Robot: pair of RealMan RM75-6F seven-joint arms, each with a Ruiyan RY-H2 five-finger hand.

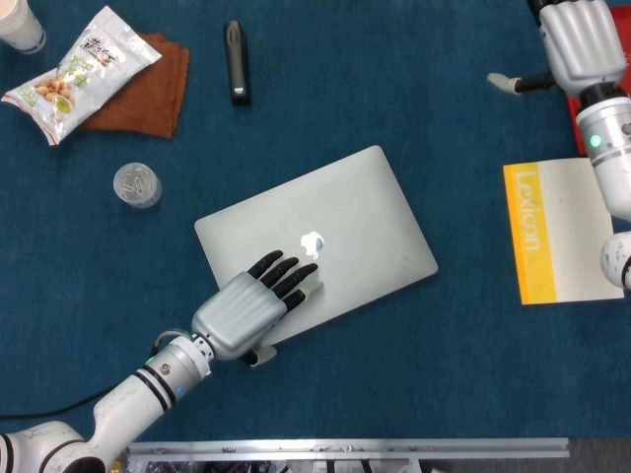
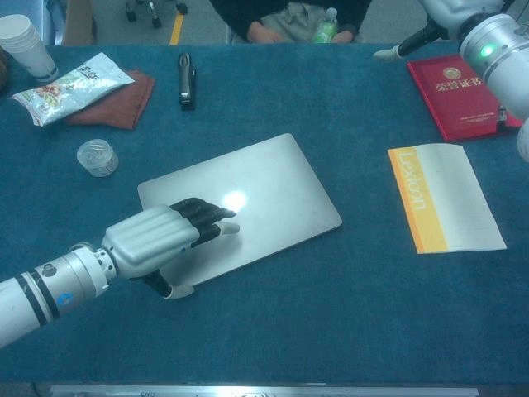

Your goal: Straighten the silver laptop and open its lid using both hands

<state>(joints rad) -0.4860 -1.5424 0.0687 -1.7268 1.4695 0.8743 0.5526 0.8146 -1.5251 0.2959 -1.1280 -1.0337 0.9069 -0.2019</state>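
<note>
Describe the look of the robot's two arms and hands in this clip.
The left hand has a ribbed silver-grey back, black fingers and pale fingertips. Its left arm is white and silver with black rings at the wrist and a small blue light; a dark cable trails beside it in the head view. The right hand has the same silver shell; the right arm is white with a green light.

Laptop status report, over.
Left hand flat on the silver laptop, lid shut and askew. Right hand far off, holding nothing. Nothing blocking.

snack bag on brown cloth — black stapler | clear jar | Lexicon booklet — red book
</note>
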